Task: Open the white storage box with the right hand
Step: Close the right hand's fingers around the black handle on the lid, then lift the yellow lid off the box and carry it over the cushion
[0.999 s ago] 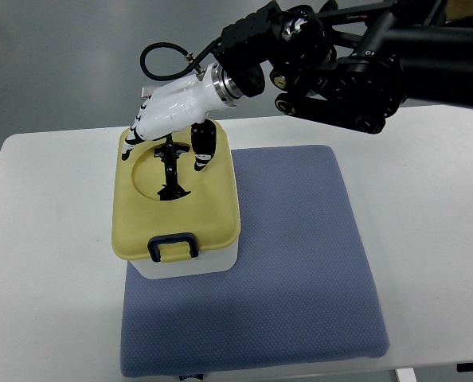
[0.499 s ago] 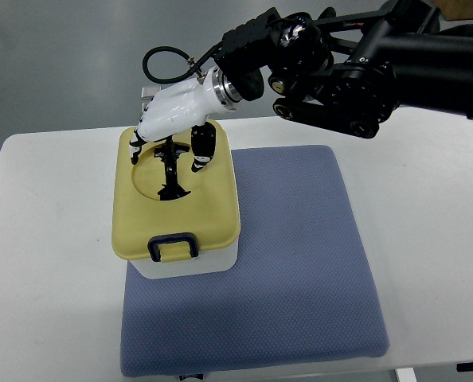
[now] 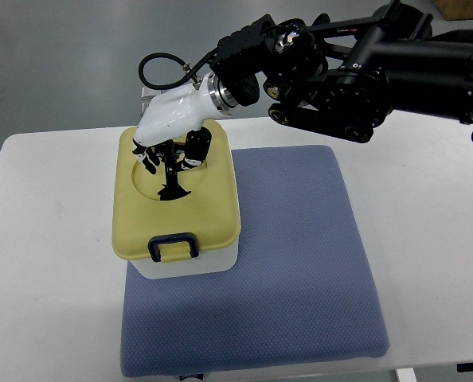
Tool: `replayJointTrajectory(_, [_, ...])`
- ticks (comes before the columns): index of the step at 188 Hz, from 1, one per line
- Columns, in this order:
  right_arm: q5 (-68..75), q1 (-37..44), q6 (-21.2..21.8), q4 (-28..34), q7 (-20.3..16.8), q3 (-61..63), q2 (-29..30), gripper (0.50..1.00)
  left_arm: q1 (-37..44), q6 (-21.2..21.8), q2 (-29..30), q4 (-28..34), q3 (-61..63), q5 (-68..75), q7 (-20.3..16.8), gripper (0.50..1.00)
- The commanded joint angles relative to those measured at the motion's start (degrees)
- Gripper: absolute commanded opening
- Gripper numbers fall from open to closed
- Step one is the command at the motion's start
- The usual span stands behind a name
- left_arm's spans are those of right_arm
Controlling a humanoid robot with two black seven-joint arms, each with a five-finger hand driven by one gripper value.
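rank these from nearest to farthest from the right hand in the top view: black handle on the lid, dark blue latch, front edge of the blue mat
From the right hand:
1. Black handle, in the yellow lid's round recess, right under the fingers.
2. Dark blue latch, on the lid's front edge, toward the camera.
3. Blue mat's front edge, at the bottom of the picture.

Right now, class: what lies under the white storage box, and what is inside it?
Under the storage box lies a blue mat on the white table. Its yellow lid is shut, hiding the inside.

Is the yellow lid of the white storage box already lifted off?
No, the yellow lid sits flat on the white storage box, with its dark blue latch flipped up.
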Motion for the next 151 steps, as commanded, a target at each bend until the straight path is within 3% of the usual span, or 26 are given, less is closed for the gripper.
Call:
replayJointTrajectory(1, [0.1,0.1,-0.1,0.0,0.1,0.0,0.0,0.574,0.0,0.0,0.0,0.0,0.0,0.0,0.0,1.000])
replayJointTrajectory(39, [0.2,0.5,-0.1,0.0,0.2,0.2,-0.2,0.500,0.0,0.0,0.0,0.0,0.0,0.0,0.0,1.000])
replayJointTrajectory(117, [0.9,2.2,-0.2,0.0,1.5,1.0,-1.3,0.500,0.0,0.0,0.0,0.0,0.0,0.0,0.0,1.000])
replayJointTrajectory(151, [1.2,3.6,-0.2,0.1,1.5,1.1,-4.6,0.500,0.0,0.0,0.0,0.0,0.0,0.0,0.0,1.000])
